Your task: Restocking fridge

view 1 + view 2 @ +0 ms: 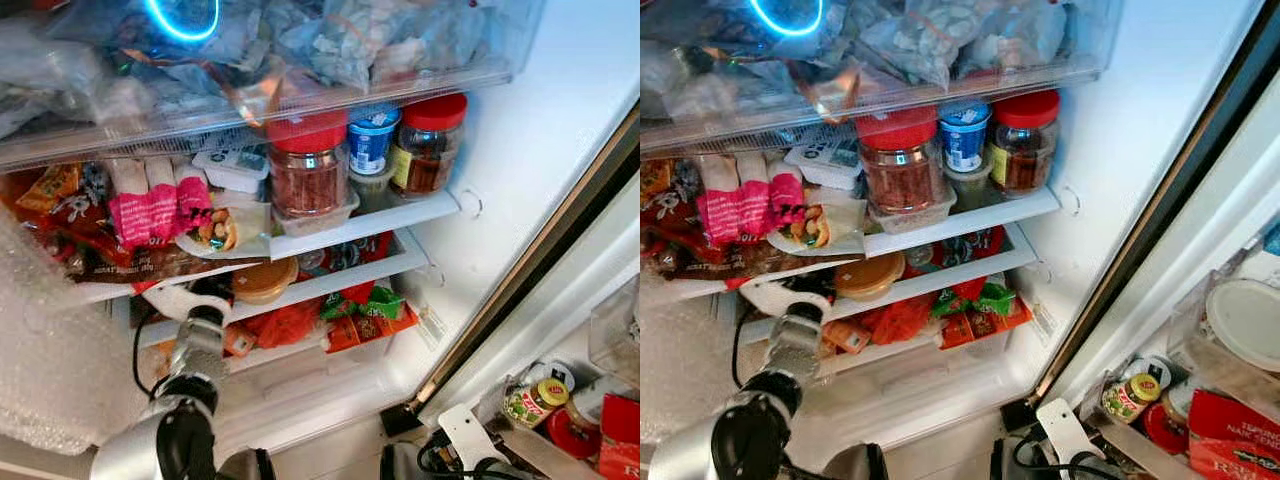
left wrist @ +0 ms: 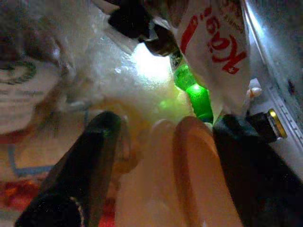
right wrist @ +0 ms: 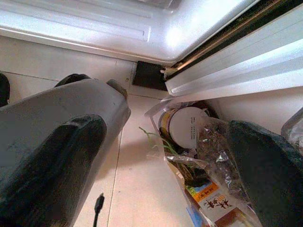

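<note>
Fridge (image 1: 520,150): door open, shelves packed; red-lidded jars (image 1: 308,165) and a blue-capped tub (image 1: 372,140) stand on the shelf above the arm's reach.
Left gripper (image 2: 161,156): deep in the lower shelf, jaws spread wide, a pale orange item (image 2: 189,175) lying between the black fingers (image 2: 90,161); whether they press it, cannot tell.
Ahead of those jaws: a white bag with red lettering (image 2: 213,42), green packet (image 2: 196,94) just beside it.
Right gripper (image 3: 161,161): hanging low over the tiled floor (image 3: 132,189), jaws released, holding nothing.
Between the right jaws: a white-lidded jar (image 3: 187,125) in a bag of groceries.
</note>
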Robot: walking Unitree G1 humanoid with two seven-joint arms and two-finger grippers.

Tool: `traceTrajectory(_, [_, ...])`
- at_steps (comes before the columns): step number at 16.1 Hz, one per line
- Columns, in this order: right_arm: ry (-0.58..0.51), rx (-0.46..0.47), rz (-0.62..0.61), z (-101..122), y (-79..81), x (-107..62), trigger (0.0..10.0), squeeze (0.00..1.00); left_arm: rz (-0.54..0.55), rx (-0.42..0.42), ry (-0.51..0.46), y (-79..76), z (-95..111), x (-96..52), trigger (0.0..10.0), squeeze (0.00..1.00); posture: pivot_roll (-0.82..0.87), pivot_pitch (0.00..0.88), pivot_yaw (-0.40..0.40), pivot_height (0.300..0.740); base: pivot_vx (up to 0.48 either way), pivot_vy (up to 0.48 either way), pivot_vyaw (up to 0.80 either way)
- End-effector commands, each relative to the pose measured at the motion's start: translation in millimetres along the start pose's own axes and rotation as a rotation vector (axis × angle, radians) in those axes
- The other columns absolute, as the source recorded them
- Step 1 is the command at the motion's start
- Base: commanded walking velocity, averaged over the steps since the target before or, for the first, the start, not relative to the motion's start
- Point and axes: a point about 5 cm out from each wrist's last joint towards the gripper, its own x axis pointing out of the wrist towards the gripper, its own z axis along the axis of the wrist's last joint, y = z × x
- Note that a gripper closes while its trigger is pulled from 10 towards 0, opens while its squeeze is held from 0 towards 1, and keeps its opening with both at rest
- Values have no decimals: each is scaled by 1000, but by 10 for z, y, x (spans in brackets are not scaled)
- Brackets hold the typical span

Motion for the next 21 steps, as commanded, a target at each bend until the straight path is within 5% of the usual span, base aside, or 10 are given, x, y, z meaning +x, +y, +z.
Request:
traceTrajectory(1, [125, 4, 51, -303, 177, -42, 10000, 0, -6, 6, -1, 58, 26, -31, 10000, 1000, -189, 78, 21, 637, 0, 0, 0])
traceTrajectory(2, [121, 1, 51, -285, 174, -38, 10000, 0, -17, 1, -2, 123, 27, -91, 10000, 600, -179, 70, 21, 637, 0, 0, 0])
traceTrajectory(3, [119, 0, 51, -276, 172, -35, 10000, 0, -24, -1, 0, 155, 21, -125, 10000, 0, -176, 66, 21, 637, 0, 0, 0])
traceTrajectory(8, [112, -9, 48, -236, 156, -25, 10000, 0, -68, -25, 36, 222, -42, -298, 10000, 0, -165, 49, 21, 637, 0, 0, 0])
traceTrajectory(16, [111, -21, 43, -230, 127, -26, 10000, 0, -197, -44, 172, 79, -24, -568, 10000, 0, -154, 41, 21, 637, 0, 0, 0])
traceTrajectory(21, [111, -22, 41, -226, 124, -25, 10000, 0, -196, -78, 226, -4, -111, -533, 10000, 0, -156, 35, 22, 637, 0, 0, 0])
